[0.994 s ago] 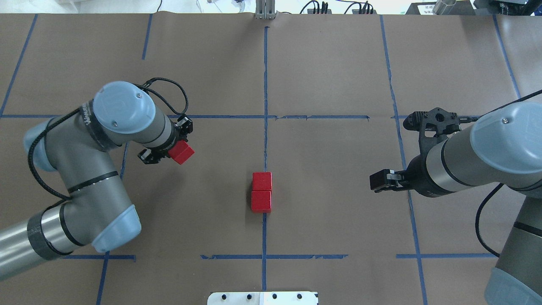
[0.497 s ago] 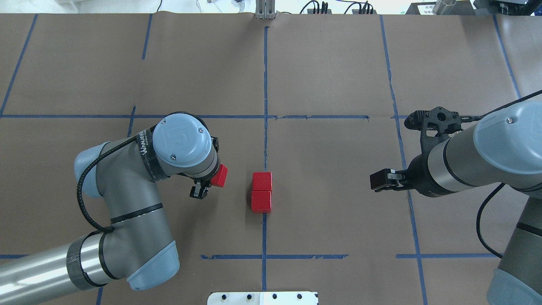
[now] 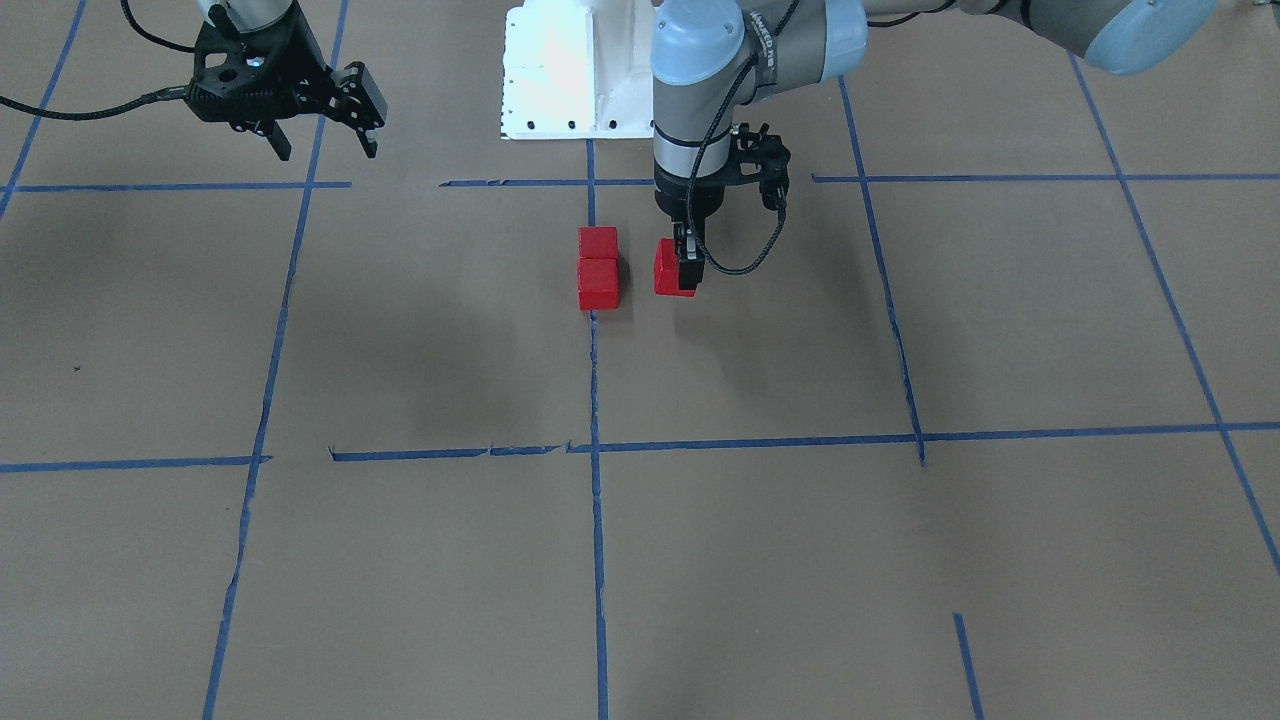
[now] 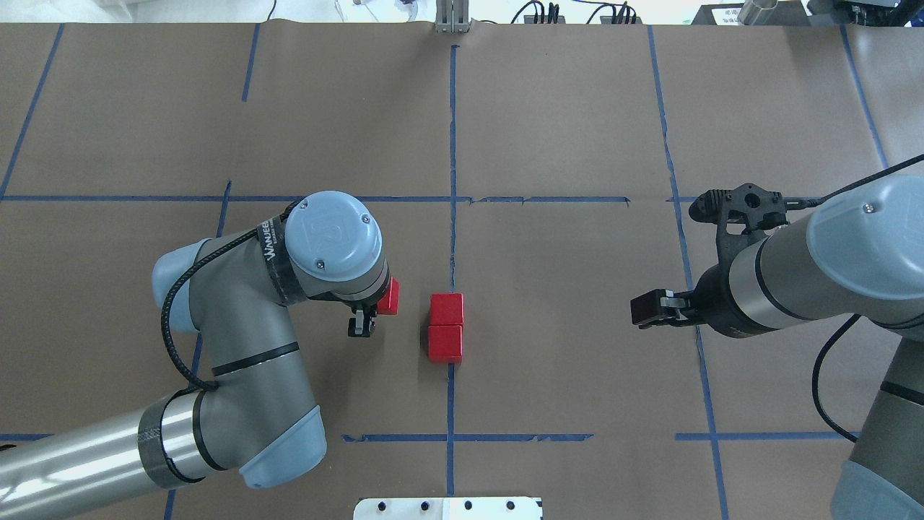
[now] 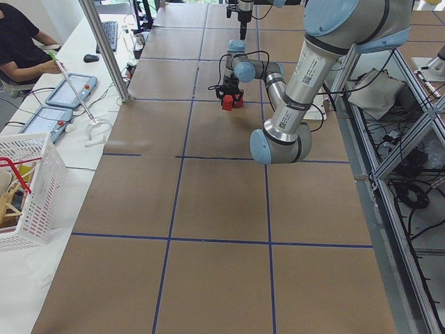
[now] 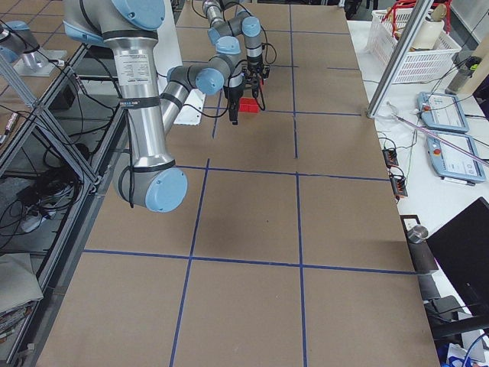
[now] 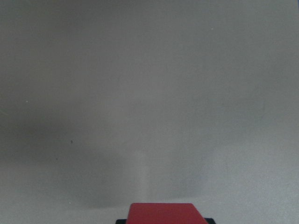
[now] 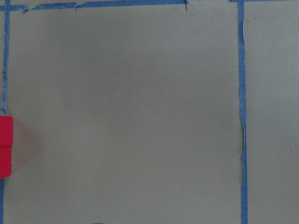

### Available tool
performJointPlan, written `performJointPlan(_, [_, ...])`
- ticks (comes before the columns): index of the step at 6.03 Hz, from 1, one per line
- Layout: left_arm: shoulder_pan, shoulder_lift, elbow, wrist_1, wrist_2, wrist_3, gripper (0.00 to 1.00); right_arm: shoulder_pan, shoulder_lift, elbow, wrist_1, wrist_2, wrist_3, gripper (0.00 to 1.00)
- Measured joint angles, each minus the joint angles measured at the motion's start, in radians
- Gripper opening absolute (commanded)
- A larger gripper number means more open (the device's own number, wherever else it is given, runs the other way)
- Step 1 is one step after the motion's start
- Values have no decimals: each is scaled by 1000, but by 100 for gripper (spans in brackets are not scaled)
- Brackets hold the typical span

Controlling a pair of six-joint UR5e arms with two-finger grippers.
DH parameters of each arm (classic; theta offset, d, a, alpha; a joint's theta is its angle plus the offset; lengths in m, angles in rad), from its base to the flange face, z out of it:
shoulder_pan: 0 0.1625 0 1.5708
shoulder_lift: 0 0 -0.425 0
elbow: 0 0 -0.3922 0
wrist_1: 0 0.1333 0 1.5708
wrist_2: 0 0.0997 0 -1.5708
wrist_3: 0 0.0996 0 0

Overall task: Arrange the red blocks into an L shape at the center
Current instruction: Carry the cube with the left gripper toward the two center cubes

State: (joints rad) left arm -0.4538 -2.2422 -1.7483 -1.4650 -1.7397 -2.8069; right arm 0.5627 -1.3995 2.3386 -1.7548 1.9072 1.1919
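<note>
1. Overhead exterior: my left gripper (image 3: 678, 270) is clamped on 1 block (image 4: 390, 296), near the pair (image 4: 446, 326) that sits touching on the tape (image 4: 452, 238) at center (image 4: 527, 318). There's a gap, so not joined yet.
2. Right gripper (image 3: 325, 140): jaws apart, empty, well away.
3. Risk imo: slide in too hard & I shove the pair off the tape.
4. Land at the pair's mid seam = T, not L. Needs to be flush w/ one end.
5. No finger faces the pair. If one did, it'd bump it or leave a gap.
</note>
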Motion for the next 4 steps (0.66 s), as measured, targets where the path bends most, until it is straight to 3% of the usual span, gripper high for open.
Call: performJointPlan(4, [23,-62,118,-24,2,-46,4,-11,0,-4,0,-2,14,100])
